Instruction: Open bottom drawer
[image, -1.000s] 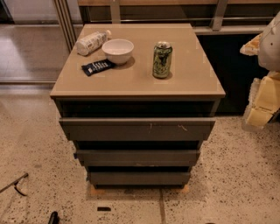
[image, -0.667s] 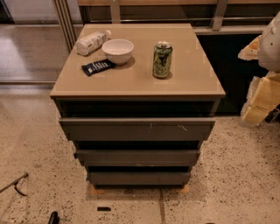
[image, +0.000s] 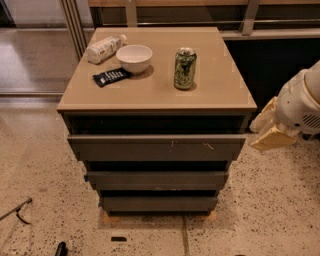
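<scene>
The bottom drawer (image: 159, 203) is the lowest and narrowest dark grey-brown flat front of the cabinet, just above the floor, and its front sits further back than the two above. Above it are the middle front (image: 157, 179) and the widest front with white scratches (image: 157, 147). My gripper (image: 271, 134), pale yellow on a white arm (image: 302, 102), hangs in the air to the right of the cabinet. It touches nothing and is well above and right of the bottom drawer.
The tan cabinet top (image: 220, 85) bears a green can (image: 184, 68), a white bowl (image: 134, 58), a lying bottle (image: 104, 48) and a dark packet (image: 112, 76). Speckled floor surrounds the cabinet. A dark tool (image: 17, 209) lies at the lower left. A railing and dark panel stand behind.
My arm and gripper have moved a little left, closer to the cabinet's right side. The drawers and the things on top have not moved.
</scene>
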